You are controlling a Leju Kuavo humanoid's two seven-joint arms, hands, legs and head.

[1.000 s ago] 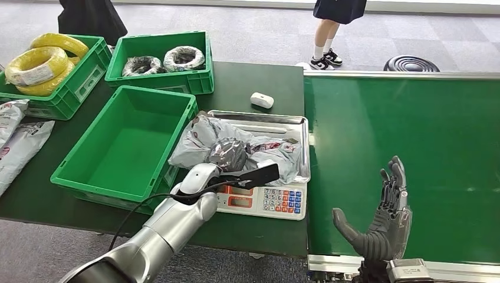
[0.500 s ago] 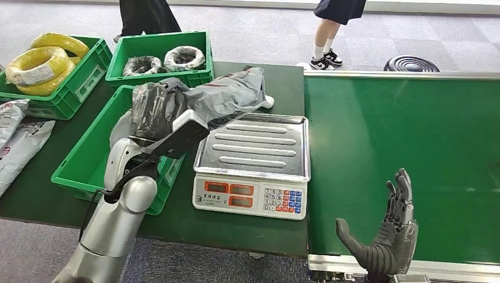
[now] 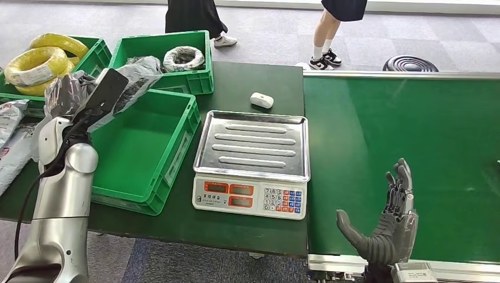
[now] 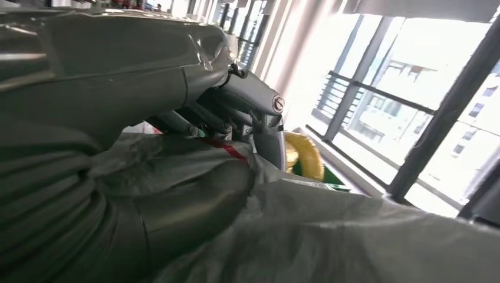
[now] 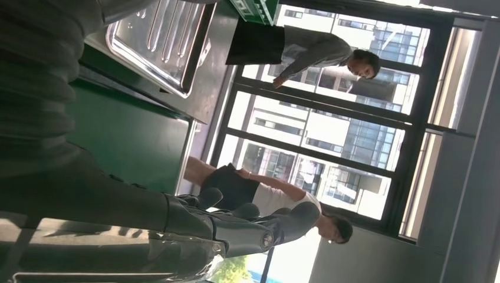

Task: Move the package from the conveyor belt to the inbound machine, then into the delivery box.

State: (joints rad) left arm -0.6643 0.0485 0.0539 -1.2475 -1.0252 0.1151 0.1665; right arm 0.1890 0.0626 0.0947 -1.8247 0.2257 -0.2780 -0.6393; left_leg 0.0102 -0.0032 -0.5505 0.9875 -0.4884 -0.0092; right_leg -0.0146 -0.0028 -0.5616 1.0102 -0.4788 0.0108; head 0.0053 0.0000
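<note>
The left hand (image 3: pixel 68 94) grips the grey package (image 3: pixel 127 79), holding it raised over the far left corner of the empty green crate (image 3: pixel 177 150). The right hand (image 3: pixel 386 227) hovers empty, fingers spread, over the conveyor belt's (image 3: pixel 413 130) near edge.

grey carpet floor (image 3: pixel 265 35), tall bright windows (image 5: pixel 330 141)

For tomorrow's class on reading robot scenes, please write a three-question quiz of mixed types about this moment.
1. True or false: the scale's steel tray has a package on it.
2. The grey package is gripped by: A) left hand B) right hand C) a person.
3. Fill in: below the package is an empty ____ crate.

Key: 1 false; 2 A; 3 green.
</note>
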